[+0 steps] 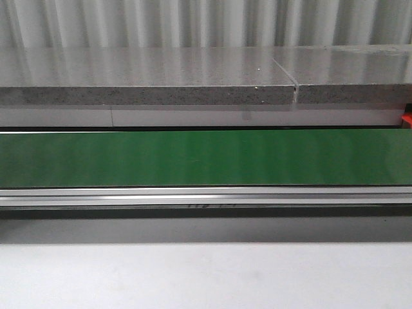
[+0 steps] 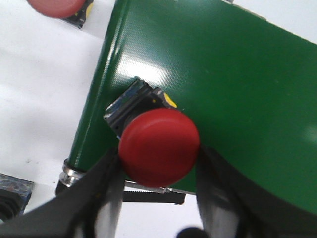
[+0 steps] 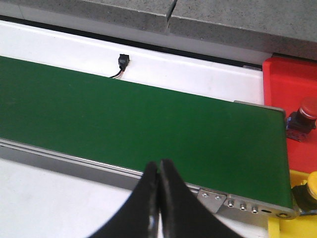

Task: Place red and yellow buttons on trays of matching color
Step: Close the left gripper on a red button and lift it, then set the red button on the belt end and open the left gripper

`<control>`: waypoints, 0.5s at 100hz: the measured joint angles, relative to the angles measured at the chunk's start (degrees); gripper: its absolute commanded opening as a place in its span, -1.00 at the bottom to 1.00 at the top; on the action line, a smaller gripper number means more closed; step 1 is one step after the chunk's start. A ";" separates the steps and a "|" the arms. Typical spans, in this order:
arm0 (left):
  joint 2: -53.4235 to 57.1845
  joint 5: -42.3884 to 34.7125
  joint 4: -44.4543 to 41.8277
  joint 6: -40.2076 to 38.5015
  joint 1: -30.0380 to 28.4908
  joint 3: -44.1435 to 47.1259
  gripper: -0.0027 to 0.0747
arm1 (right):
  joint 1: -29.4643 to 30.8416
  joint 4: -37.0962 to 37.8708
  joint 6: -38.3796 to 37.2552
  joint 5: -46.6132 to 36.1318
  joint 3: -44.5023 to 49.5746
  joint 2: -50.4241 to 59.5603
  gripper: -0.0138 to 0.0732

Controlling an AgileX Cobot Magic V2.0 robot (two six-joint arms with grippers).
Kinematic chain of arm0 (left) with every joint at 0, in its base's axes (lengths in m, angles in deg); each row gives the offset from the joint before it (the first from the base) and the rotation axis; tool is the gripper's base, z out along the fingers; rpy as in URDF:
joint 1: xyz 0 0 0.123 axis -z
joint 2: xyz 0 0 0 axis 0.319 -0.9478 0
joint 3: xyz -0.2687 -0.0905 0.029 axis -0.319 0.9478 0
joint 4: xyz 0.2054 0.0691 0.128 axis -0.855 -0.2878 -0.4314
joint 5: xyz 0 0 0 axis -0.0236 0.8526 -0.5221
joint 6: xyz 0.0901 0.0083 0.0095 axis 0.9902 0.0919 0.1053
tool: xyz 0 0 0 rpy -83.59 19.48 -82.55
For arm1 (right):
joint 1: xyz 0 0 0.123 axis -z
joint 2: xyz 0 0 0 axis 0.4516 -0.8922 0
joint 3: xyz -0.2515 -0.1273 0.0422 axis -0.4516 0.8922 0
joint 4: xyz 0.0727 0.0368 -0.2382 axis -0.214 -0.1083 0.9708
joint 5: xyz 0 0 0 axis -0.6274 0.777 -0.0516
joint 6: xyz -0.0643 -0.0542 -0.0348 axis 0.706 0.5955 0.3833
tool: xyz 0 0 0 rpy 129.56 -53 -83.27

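Over the belt end, your left gripper straddles a red button, fingers at its sides.
Right gripper is pinched empty; at 3 o'clock one red button already sits on the red tray, one yellow button on the yellow tray.

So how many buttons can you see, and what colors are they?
Red buttons: 3, one between the left gripper's fingers on the green belt, one off the belt's edge, one on the red tray.
Yellow buttons: 1, on the yellow tray, cut off by the picture edge.
Total: 4 buttons.
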 measured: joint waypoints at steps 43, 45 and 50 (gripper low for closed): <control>0.47 -2.09 2.27 1.60 0.00 0.00 0.37 | 0.00 0.00 0.00 0.00 0.00 0.00 -0.84; 0.77 -2.22 2.69 1.91 0.00 0.00 0.37 | 0.00 0.00 0.00 0.00 0.00 0.00 -0.84; 1.44 -2.86 4.02 2.61 0.00 0.00 0.37 | 0.00 0.00 0.00 0.00 0.00 0.00 -0.84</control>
